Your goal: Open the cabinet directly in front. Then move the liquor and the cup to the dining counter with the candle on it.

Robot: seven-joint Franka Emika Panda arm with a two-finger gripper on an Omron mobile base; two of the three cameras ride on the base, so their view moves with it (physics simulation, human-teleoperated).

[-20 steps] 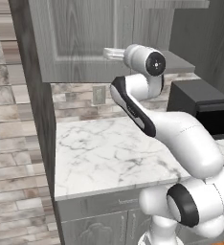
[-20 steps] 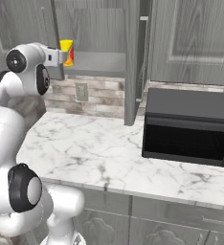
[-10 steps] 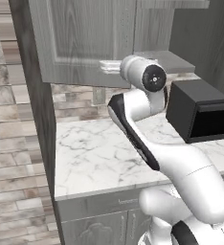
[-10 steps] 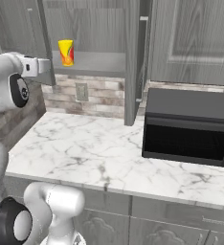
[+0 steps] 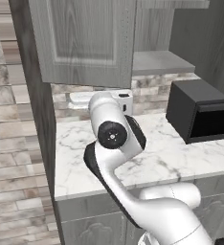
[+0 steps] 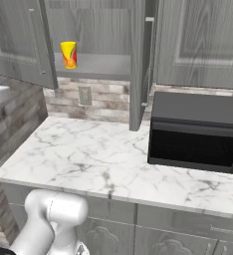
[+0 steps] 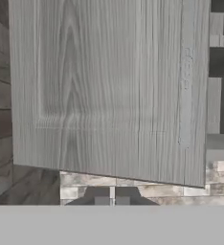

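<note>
The cabinet [image 6: 96, 30] stands open, both doors swung out. On its grey shelf [image 6: 96, 65], at the left, stands the yellow cup [image 6: 68, 54], upright and untouched. The liquor, the dining counter and the candle are out of view. My hand [image 5: 100, 98] hangs below the left door [image 5: 85, 40], over the marble counter and well to the left of the cup. In the hand view my gripper [image 7: 112, 201] is shut with nothing between its tips, and it faces the front of that door [image 7: 109, 86] at close range.
A black microwave [image 6: 195, 132] sits on the right of the marble counter [image 6: 88, 154]. Brick backsplash with an outlet [image 6: 84, 95] runs behind it. A tall grey panel [image 5: 35, 95] borders the counter's left end. Grey base cabinets lie below.
My arm has swung away from the cup on the shelf, down and to the left under the open door. The jaws have closed on nothing. The cup has not moved.
</note>
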